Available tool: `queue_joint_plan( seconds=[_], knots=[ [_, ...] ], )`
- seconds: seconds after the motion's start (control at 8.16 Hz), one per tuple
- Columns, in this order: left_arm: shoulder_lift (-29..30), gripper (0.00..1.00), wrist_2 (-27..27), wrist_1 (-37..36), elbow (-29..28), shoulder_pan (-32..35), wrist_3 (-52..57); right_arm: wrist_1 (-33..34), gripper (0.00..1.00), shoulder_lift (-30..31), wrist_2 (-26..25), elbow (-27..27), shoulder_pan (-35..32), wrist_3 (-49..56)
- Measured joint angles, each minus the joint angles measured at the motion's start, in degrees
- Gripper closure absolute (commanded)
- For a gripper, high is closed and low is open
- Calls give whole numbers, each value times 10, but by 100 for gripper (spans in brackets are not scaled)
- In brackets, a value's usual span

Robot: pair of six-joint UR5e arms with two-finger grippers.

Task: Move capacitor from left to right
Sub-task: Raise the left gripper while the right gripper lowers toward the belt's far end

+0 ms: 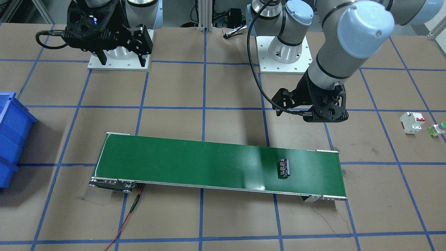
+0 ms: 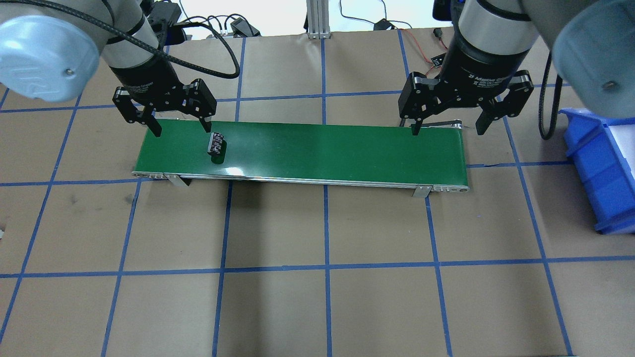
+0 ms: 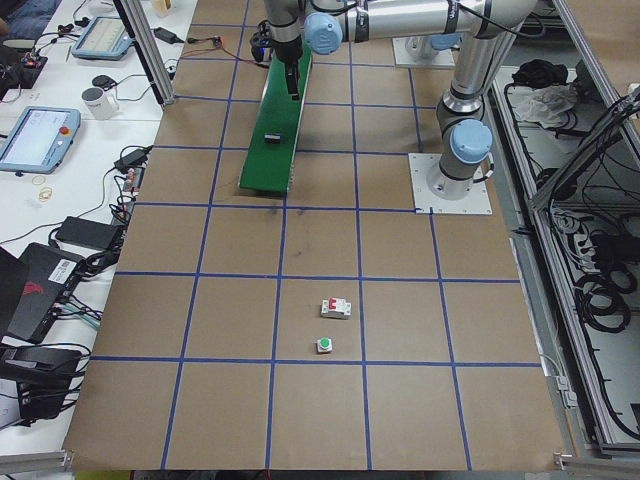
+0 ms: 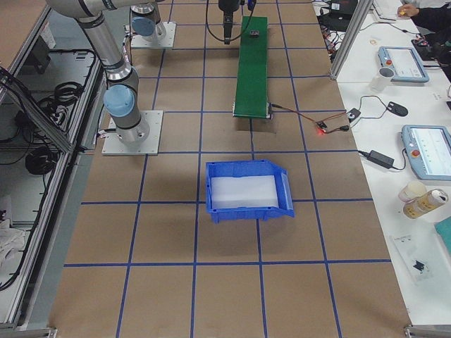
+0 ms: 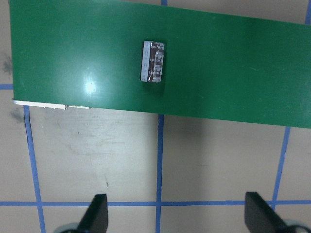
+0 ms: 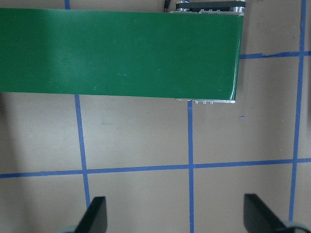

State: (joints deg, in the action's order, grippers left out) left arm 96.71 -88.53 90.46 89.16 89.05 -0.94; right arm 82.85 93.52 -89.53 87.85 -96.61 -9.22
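Observation:
The capacitor (image 2: 215, 143), a small black cylinder with grey markings, lies on its side on the green conveyor belt (image 2: 322, 148) near the belt's end on my left. It also shows in the front view (image 1: 284, 168) and the left wrist view (image 5: 152, 61). My left gripper (image 2: 181, 130) is open and empty. It hovers over the belt's far edge, apart from the capacitor. My right gripper (image 2: 447, 130) is open and empty above the belt's other end. In the right wrist view (image 6: 175, 216) only bare belt and table show.
A blue bin (image 2: 600, 168) stands on the table beyond the belt's right end. A white breaker with red switches (image 1: 412, 122) and a green-capped button (image 1: 438, 129) lie far off on my left side. A red wire (image 1: 129, 216) trails from the belt.

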Motion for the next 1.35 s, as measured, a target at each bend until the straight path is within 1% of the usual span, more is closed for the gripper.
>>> queue_joint_plan(
  seconds=[0.12, 0.37, 0.61, 0.74, 0.98, 1.23, 1.35],
  knots=[
    [-19, 0, 1, 20, -8, 3, -4, 3, 0, -2, -1, 8, 0, 5],
    [-48, 0, 4, 34, -14, 4, -6, 16, 0, -18, -13, 32, 0, 8],
    [-57, 0, 2, 30, -14, 3, -2, 68, 0, -64, -29, 47, 0, 7],
    [-60, 0, 2, 23, -15, 2, 0, 85, 0, -89, -31, 50, -1, 7],
    [-59, 0, 7, 17, -15, 4, 2, 149, 0, -140, -33, 52, -1, 8],
    [-60, 0, 6, 15, -15, 4, 8, 203, 0, -173, -32, 52, -1, 8],
    [-61, 0, 6, 9, -15, 4, 18, 216, 0, -182, -32, 53, -1, 8]
  ],
)
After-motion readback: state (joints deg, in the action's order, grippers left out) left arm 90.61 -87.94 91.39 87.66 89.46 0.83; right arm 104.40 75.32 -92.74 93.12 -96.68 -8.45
